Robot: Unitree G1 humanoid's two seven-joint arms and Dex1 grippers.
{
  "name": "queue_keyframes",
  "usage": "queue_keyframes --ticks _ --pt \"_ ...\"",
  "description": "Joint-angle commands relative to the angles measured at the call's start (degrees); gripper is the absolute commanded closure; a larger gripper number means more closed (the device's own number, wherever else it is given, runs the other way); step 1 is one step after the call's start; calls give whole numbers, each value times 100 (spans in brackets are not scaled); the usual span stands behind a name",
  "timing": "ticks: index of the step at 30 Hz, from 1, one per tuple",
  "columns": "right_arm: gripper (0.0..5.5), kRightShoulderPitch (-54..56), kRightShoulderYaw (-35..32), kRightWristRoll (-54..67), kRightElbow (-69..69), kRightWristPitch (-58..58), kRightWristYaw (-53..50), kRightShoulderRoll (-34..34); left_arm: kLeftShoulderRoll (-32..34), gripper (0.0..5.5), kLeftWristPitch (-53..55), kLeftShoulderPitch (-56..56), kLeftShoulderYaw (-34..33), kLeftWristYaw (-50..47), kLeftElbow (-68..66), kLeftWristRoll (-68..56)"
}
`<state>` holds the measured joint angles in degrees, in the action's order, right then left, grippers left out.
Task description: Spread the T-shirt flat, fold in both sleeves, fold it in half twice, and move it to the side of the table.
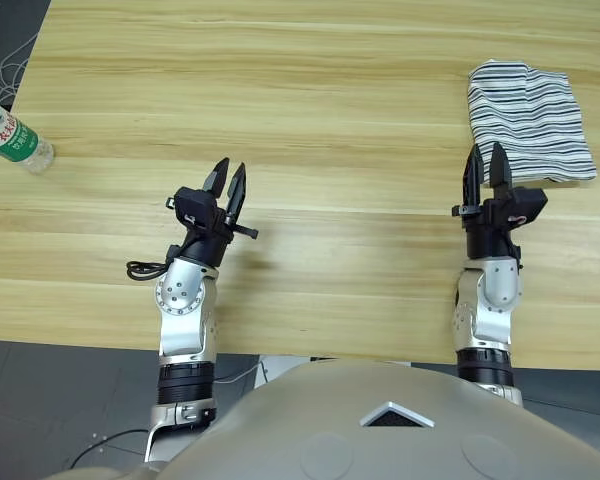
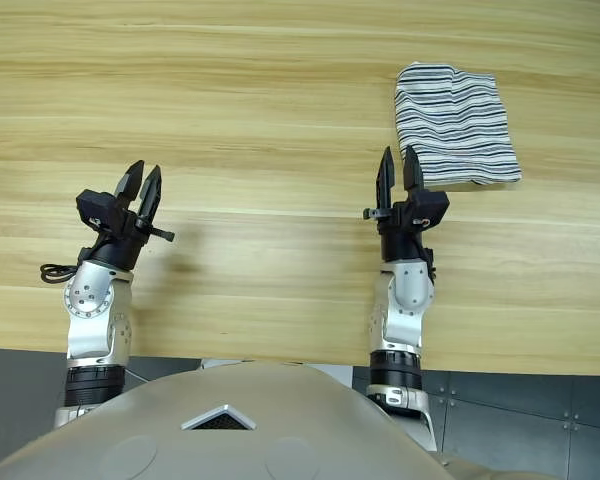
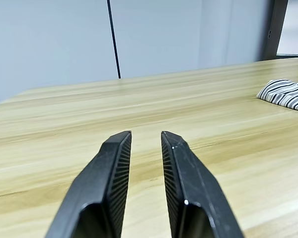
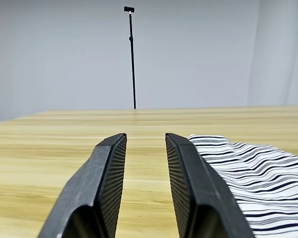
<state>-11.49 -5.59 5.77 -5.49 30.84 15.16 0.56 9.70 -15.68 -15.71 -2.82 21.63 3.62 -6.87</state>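
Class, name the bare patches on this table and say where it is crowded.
Freest: the table between left hand and right hand, out to the far edge. Also bare between the bottle and left hand. Crowded: the right side, where the folded T-shirt lies beside the right hand.

The T-shirt [image 1: 528, 120] is black-and-white striped, the table [image 1: 280, 90] pale wood-grain, the bottle [image 1: 12, 137] green-labelled.
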Motion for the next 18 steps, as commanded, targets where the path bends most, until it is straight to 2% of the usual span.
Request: queue_keyframes --ticks 1,9,18 --pt "406 -745 50 -535 650 192 -301 -57 -14 438 -201 -127 142 -167 73 293" --pt "406 -1883 -117 -690 1818 -167 -819 -17 -48 438 122 -420 417 -211 563 213" --pt "406 -2083 -119 -609 1978 -639 -823 -293 -220 438 309 -869 885 -384 739 303"
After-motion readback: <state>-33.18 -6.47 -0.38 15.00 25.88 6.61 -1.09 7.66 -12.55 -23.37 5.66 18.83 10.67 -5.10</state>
